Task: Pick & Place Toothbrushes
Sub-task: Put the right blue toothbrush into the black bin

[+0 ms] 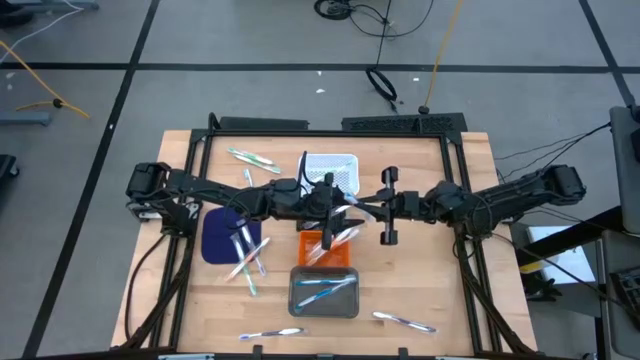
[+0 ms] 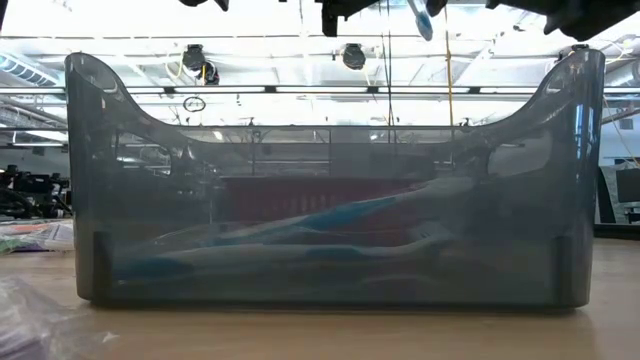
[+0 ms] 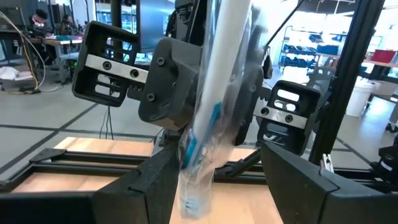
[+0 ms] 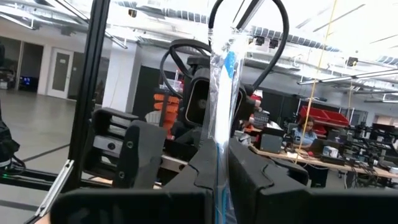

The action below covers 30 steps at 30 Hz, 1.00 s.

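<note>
A toothbrush in a clear wrapper hangs in the air above the orange tray at the table's middle, where both arms meet. My right gripper is shut on it. My left gripper is open, with one finger on either side of the same toothbrush; whether it touches, I cannot tell. The grey tray holds blue-accented toothbrushes. Others lie on the blue mat, near the far edge and along the near edge. My right gripper pinches the wrapped toothbrush between its two fingers, over the clear wrapper on the handle. It comes in about level from the table's right, and the fingers lie across the toothbrush. The toothbrush is lifted clear of the table and runs on well past the fingers.
A white basket-like tray sits at the table's far side behind the grippers. A black frame borders the work area on the wooden table. The grey tray's wall fills the low view.
</note>
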{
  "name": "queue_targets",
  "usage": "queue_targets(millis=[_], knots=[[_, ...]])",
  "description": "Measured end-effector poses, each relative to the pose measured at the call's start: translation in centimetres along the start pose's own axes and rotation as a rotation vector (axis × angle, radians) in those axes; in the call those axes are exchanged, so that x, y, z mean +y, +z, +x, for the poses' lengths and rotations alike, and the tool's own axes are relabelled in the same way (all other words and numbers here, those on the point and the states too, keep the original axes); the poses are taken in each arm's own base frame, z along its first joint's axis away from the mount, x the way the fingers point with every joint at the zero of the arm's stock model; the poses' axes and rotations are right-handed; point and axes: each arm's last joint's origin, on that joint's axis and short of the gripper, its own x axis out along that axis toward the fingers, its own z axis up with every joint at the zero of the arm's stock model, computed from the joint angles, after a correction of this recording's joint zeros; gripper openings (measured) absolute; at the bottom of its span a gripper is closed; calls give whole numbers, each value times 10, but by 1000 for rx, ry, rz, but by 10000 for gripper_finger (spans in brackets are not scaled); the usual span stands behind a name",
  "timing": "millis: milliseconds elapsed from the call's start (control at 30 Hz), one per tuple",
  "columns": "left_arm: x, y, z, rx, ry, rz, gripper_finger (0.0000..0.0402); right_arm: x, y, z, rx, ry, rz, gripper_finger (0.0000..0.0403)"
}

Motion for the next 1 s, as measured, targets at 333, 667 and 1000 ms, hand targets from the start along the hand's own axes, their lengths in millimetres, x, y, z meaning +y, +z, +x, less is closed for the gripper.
queue_targets(millis=[333,667,1000], knots=[[1,0,0,1,7,18,124,-1,0,0,1,1,0,11],[4,-3,0,33,20,20,8,0,-2,0,24,0,18,41],[1,-10,-6,172,26,-6,4,-1,-2,-3,68,6,12,76]])
